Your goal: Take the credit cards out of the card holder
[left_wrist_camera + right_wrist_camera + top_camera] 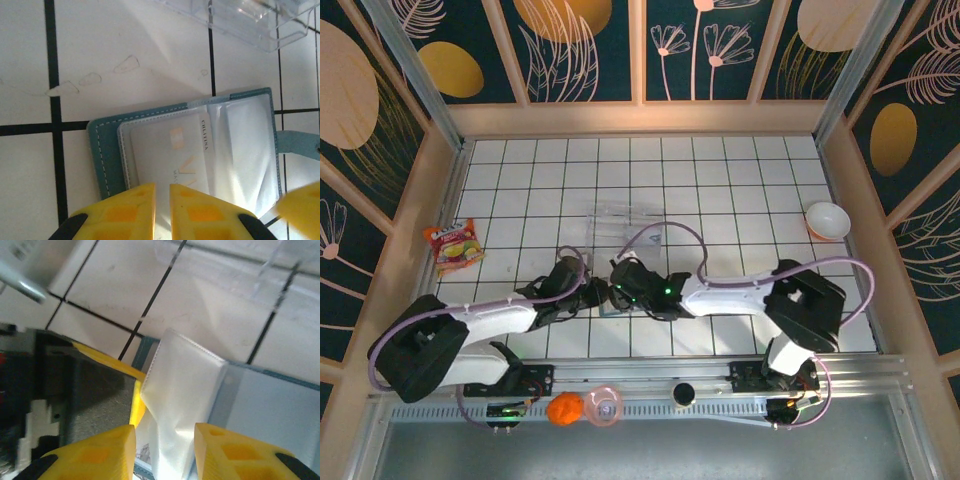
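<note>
The open teal card holder (106, 160) lies low in the left wrist frame, a credit card (170, 150) inside its clear pocket. The left gripper (162, 207) is nearly closed over it, and its grip is unclear. The right gripper (165, 450) is partly open by a raised plastic sleeve (182, 385).
</note>
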Controlling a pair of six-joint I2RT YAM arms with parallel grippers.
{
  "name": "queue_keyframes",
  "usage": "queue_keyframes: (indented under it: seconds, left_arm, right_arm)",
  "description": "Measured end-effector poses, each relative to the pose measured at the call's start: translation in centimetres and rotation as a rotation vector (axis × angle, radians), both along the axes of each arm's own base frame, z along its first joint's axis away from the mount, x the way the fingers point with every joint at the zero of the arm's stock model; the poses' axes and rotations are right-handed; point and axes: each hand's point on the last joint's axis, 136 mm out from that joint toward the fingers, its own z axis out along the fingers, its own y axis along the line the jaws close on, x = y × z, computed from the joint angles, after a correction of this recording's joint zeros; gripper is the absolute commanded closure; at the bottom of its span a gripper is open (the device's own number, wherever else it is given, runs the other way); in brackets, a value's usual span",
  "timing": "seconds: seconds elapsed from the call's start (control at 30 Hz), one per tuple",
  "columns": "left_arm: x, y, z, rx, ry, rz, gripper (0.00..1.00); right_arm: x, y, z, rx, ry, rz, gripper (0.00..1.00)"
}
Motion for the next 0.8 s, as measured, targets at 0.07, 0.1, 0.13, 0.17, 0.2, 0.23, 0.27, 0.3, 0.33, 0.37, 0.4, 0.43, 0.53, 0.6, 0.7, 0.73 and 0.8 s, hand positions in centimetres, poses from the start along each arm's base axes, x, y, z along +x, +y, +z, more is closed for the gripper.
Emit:
queue_keyframes:
  seconds: [0.07, 0.1, 0.13, 0.17, 0.2, 0.23, 0.27, 0.3, 0.33, 0.37, 0.4, 0.43, 0.53, 0.6, 0.7, 0.73, 0.8]
  left_arm:
    - [0.1, -1.0, 0.5, -0.007, -0.007, -0.021, 0.81]
    - [0.2, -1.8, 0.8, -0.014, -0.014, -0.038, 0.81]
    - [0.2, -2.4, 1.1, -0.02, -0.018, -0.051, 0.81]
    - [0.3, -3.2, 1.5, -0.03, -0.024, -0.068, 0.81]
    - [0.3, -4.0, 1.8, -0.036, -0.027, -0.083, 0.81]
    - [0.3, -4.6, 1.9, -0.043, -0.028, -0.098, 0.81]
    - [0.2, -5.3, 2.0, -0.049, -0.026, -0.115, 0.81]
    - [0.1, -5.9, 2.0, -0.053, -0.024, -0.129, 0.81]
    - [0.0, -6.5, 1.8, -0.054, -0.018, -0.143, 0.81]
    - [-0.1, -7.1, 1.7, -0.054, -0.011, -0.158, 0.81]
    - [-0.2, -7.6, 1.4, -0.054, -0.002, -0.173, 0.81]
    - [-0.3, -8.1, 1.2, -0.051, 0.005, -0.185, 0.81]
    - [-0.6, -9.6, 0.8, -0.05, 0.025, -0.22, 0.81]
    - [-0.8, -10.2, 0.8, -0.059, 0.029, -0.237, 0.81]
    - [-0.8, -10.5, 1.0, -0.071, 0.027, -0.244, 0.81]
    - [-0.8, -10.5, 1.2, -0.074, 0.025, -0.244, 0.8]
    - [-0.6, -10.5, 2.2, -0.089, 0.003, -0.24, 0.79]
  right_arm:
    - [0.4, -0.9, 1.5, 0.029, -0.029, -0.035, 0.64]
    - [0.6, -1.3, 2.2, 0.045, -0.041, -0.055, 0.64]
    - [0.8, -1.7, 2.8, 0.055, -0.052, -0.072, 0.64]
    - [1.0, -2.2, 3.3, 0.066, -0.061, -0.089, 0.64]
    - [1.2, -2.8, 3.6, 0.075, -0.066, -0.113, 0.64]
    - [1.3, -3.4, 3.8, 0.077, -0.067, -0.128, 0.65]
    - [1.4, -4.0, 3.8, 0.078, -0.068, -0.145, 0.65]
    - [1.5, -4.6, 3.8, 0.079, -0.068, -0.165, 0.65]
    - [1.6, -5.1, 3.7, 0.075, -0.066, -0.179, 0.65]
    - [1.5, -5.7, 3.5, 0.072, -0.063, -0.194, 0.65]
    - [1.5, -6.3, 3.2, 0.065, -0.059, -0.208, 0.65]
    - [1.4, -6.7, 3.1, 0.058, -0.056, -0.216, 0.65]
    - [1.3, -7.7, 2.7, 0.046, -0.045, -0.24, 0.66]
    - [1.3, -8.0, 2.7, 0.048, -0.041, -0.251, 0.66]
    - [1.4, -8.6, 3.0, 0.052, -0.039, -0.27, 0.67]
    - [1.5, -8.7, 3.0, 0.053, -0.04, -0.276, 0.67]
    - [1.8, -9.0, 3.1, 0.056, -0.04, -0.29, 0.69]
